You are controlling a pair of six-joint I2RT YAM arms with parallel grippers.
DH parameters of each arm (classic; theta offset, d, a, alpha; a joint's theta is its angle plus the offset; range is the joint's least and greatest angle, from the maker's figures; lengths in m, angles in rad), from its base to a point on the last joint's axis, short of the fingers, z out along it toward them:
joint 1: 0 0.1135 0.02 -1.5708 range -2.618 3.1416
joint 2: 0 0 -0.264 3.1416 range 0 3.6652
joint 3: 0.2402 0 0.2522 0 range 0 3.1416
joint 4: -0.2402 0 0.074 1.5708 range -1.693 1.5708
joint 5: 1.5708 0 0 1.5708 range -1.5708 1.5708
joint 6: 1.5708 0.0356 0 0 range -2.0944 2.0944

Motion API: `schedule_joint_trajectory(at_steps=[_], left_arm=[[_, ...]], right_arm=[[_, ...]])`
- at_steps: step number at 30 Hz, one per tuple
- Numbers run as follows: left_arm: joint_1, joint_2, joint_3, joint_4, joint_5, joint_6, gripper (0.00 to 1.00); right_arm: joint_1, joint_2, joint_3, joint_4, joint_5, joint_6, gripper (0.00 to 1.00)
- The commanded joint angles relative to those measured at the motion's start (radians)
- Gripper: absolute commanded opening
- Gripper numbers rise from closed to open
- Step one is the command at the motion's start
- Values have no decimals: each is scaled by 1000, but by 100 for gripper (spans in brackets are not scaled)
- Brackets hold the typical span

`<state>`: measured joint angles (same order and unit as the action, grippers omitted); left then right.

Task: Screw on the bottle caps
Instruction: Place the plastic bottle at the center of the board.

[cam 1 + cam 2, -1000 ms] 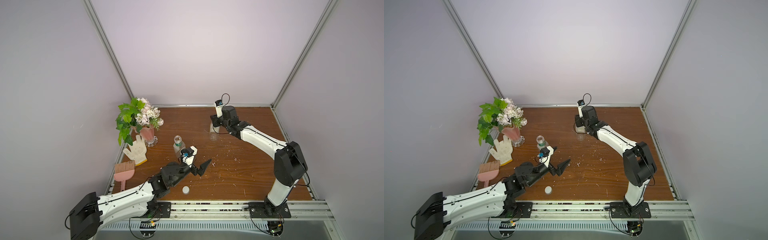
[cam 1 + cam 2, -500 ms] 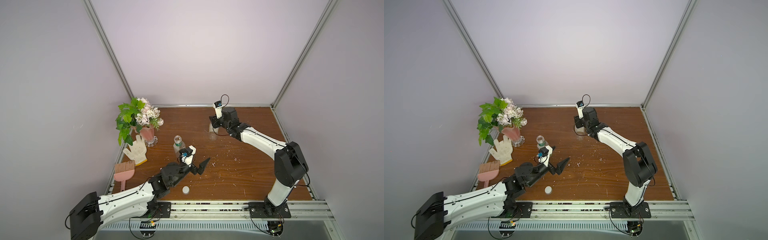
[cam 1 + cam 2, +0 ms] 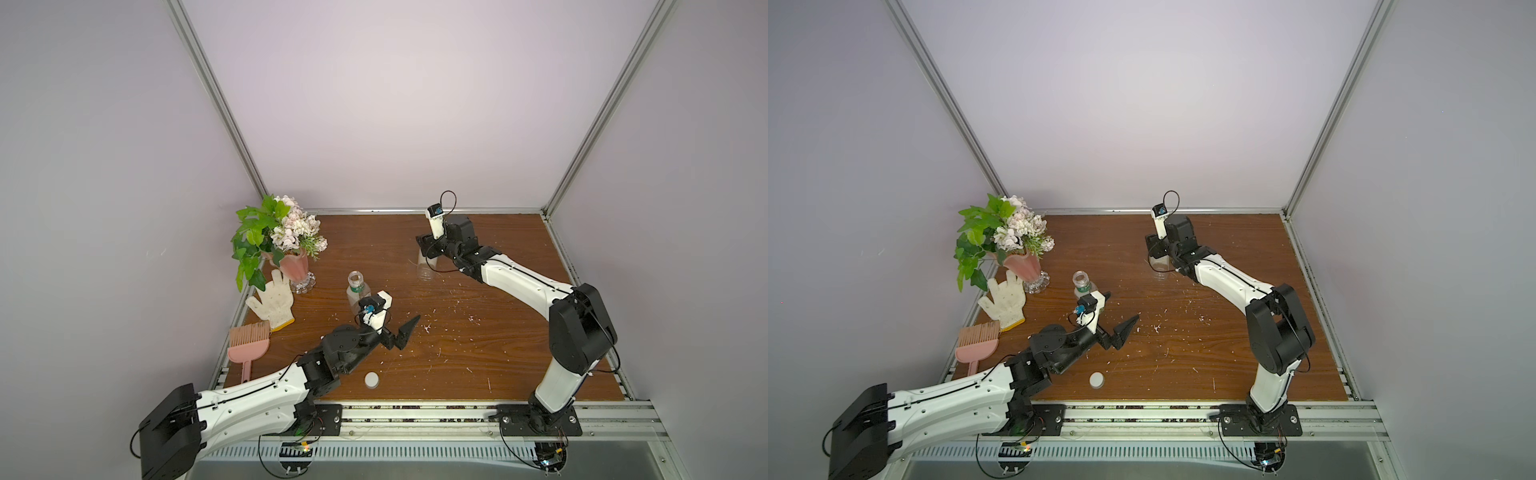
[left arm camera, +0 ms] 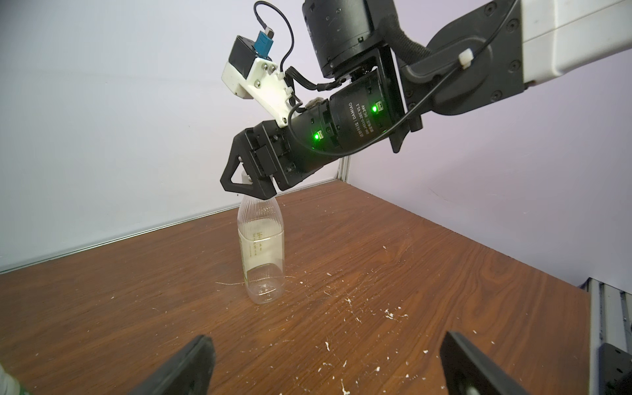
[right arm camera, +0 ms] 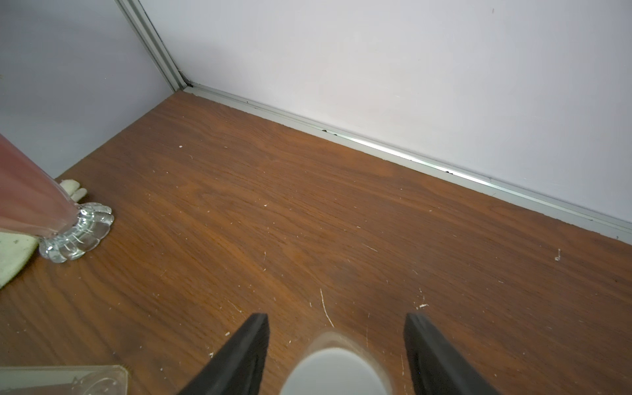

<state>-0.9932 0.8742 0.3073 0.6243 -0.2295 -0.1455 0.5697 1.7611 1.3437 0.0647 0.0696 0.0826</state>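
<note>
A clear bottle stands upright at the back middle of the table. My right gripper hangs over its neck, open. In the right wrist view a white bottle cap sits between the fingers with a gap on each side. A green-labelled bottle stands uncapped left of centre. My left gripper hovers wide open and empty just right of it. A loose white cap lies near the front edge.
A pink flower vase, a white glove and a pink brush sit along the left side. White crumbs are scattered over the brown table. Walls close in the left, back and right.
My right gripper's jaws have spread apart from the cap on the clear bottle. The left arm has stayed where it was, open.
</note>
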Motion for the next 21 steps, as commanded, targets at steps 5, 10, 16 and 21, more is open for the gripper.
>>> schedule_joint_trajectory(at_steps=[5,10,16,21], left_arm=[[10,-18,9,-21,-47,-15,100],[10,-49,44,-77,-110,-32,100],[12,-54,182,-292,-321,-112,100],[12,-36,322,-534,-454,-132,100]], right_arm=[[2,-79,54,-41,-15,-17,81],[2,-132,96,-112,-6,-31,91],[3,-251,112,-221,-7,-44,99],[2,-405,35,-288,-18,-30,99]])
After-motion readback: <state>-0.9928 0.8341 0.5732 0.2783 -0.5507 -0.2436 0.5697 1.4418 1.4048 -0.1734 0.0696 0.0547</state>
